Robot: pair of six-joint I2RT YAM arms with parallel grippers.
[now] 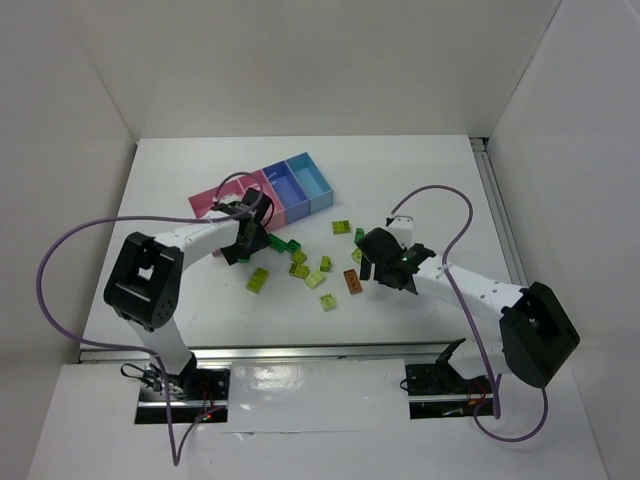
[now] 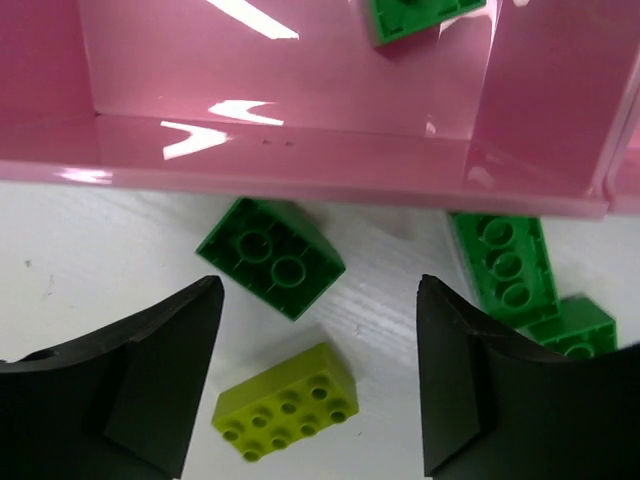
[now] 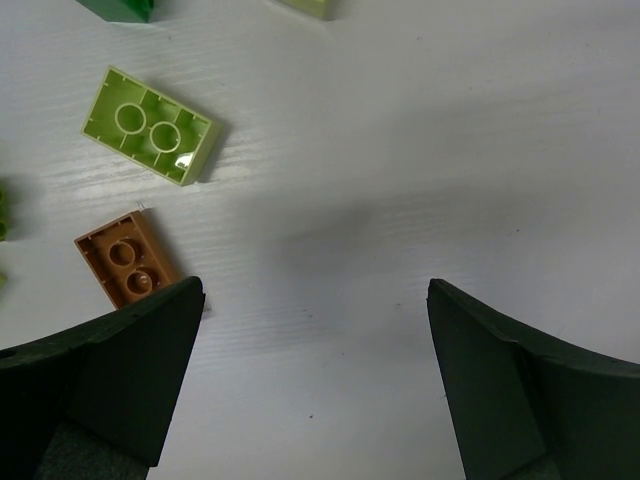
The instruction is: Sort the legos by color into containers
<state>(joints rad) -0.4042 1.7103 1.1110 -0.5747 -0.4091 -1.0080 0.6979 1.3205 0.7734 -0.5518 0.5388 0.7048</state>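
White tabletop [image 1: 420, 180], walled on three sides, carries the containers [image 1: 308, 180] at the far left of centre, a joined row of pink, darker blue and light blue bins. The legos [image 1: 300, 268] lie scattered nearer, between the arms. From above, the left gripper [image 1: 250, 235] hangs at the near edge of the pink bins, its opening hard to read. Its wrist view shows the jaws spread wide over an upturned dark green brick [image 2: 270, 257] and a yellow-green brick [image 2: 287, 402], with a green lego [image 2: 420, 15] inside the pink bin [image 2: 300, 160]. The right gripper [image 1: 368, 268] sits right of the scatter. Its wrist view shows it wide open over bare tabletop, the orange-brown brick [image 3: 125, 258] just beside one finger and a pale green brick [image 3: 150, 125] beyond, both underside up.
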